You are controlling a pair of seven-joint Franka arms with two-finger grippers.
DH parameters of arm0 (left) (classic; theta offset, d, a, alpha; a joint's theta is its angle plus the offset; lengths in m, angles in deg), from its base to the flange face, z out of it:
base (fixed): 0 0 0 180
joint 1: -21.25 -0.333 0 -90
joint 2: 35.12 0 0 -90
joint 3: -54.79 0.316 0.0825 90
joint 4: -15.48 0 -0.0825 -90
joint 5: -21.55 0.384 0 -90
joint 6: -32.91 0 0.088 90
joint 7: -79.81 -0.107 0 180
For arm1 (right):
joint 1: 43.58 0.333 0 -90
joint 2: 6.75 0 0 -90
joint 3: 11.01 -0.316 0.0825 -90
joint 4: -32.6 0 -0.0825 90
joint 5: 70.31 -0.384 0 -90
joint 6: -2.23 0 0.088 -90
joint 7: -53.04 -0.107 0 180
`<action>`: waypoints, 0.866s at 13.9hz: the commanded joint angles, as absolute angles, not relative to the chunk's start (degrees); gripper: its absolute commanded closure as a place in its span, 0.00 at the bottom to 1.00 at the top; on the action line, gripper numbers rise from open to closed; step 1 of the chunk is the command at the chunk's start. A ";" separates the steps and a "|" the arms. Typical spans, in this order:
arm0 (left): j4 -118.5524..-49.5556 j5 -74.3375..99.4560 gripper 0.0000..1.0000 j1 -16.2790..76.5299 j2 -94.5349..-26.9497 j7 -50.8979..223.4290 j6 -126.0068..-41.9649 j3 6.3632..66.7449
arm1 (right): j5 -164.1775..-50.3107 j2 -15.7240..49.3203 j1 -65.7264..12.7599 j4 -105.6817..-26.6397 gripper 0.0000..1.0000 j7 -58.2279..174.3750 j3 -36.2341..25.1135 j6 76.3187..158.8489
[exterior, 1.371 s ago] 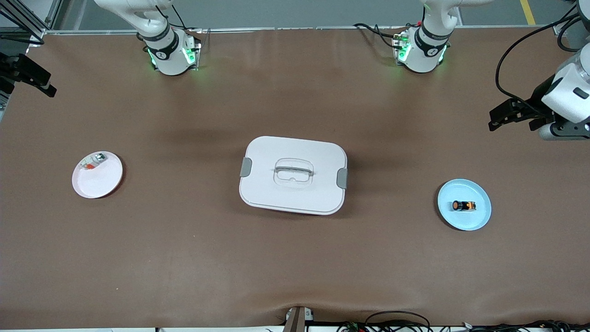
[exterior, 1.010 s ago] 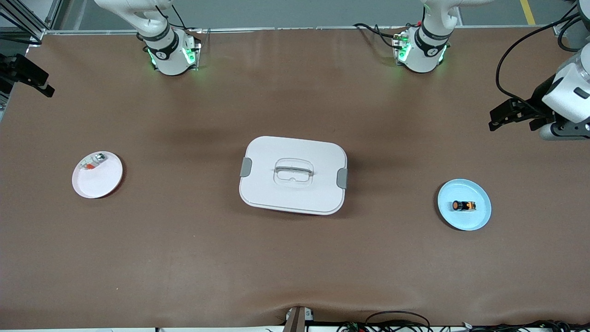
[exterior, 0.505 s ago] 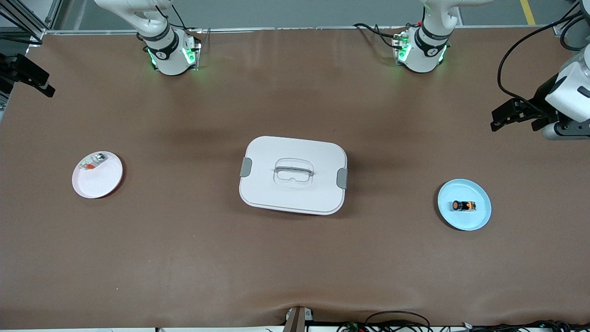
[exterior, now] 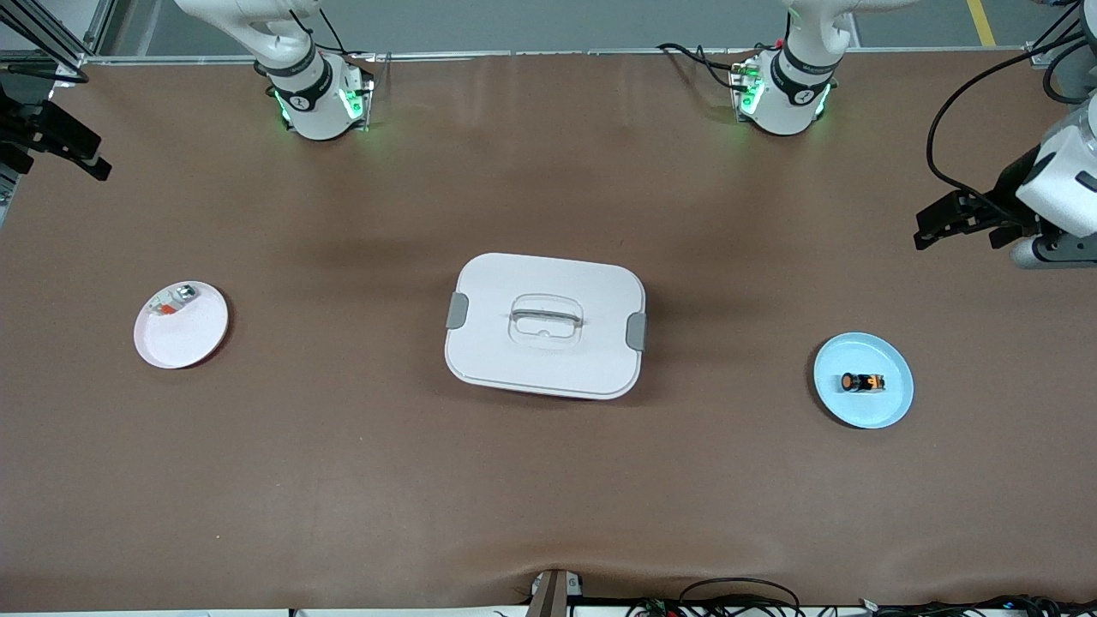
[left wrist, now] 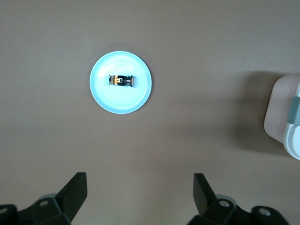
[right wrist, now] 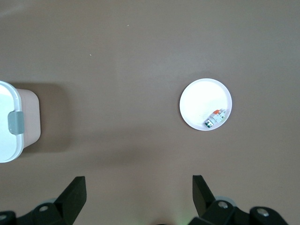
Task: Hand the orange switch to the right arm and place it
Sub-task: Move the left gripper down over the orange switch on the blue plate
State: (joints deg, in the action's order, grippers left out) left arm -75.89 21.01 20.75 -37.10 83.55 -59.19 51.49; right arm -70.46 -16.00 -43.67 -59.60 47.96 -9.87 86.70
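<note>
— On the table, what has changed since a moment ago?

— Little. My left gripper (exterior: 930, 224) has drifted slightly toward the left arm's end of the table and sits a touch lower in the front view; its fingers (left wrist: 75, 192) are spread wide with nothing between them. My right gripper (exterior: 81, 158), at the right arm's end, has shifted a bit too, and it is likewise spread and holding nothing, as its wrist view (right wrist: 136, 197) shows. Nothing on the table has moved.

— Count things for me, nearest the front camera first.

— One blue plate (exterior: 887, 411), toward the left arm's end, with one orange switch (exterior: 862, 382) lying on its side in it, untouched. My left wrist camera looks down on that plate (left wrist: 140, 101) and switch (left wrist: 121, 80), well apart from my fingers. Next, one white lidded box (exterior: 545, 325) in the middle, with two grey clips and one handle. About level with it, one white plate (exterior: 193, 343) toward the right arm's end, carrying one small silver-white piece with a red bit (exterior: 172, 302). Farthest, two arm bases with green lights.
</note>
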 commanded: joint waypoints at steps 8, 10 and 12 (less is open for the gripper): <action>-72.32 21.99 0.00 17.91 -50.05 75.70 -67.36 51.80 | -70.58 -16.42 -43.32 -58.99 0.00 46.89 -10.13 86.25; -72.41 21.99 0.00 17.12 -53.04 73.94 -69.73 51.80 | -70.75 -16.07 -43.49 -58.46 0.00 46.89 -10.13 86.60; -72.50 22.17 0.00 17.03 -56.20 70.61 -71.58 51.80 | -70.58 -16.07 -43.06 -58.19 0.00 46.89 -10.22 86.43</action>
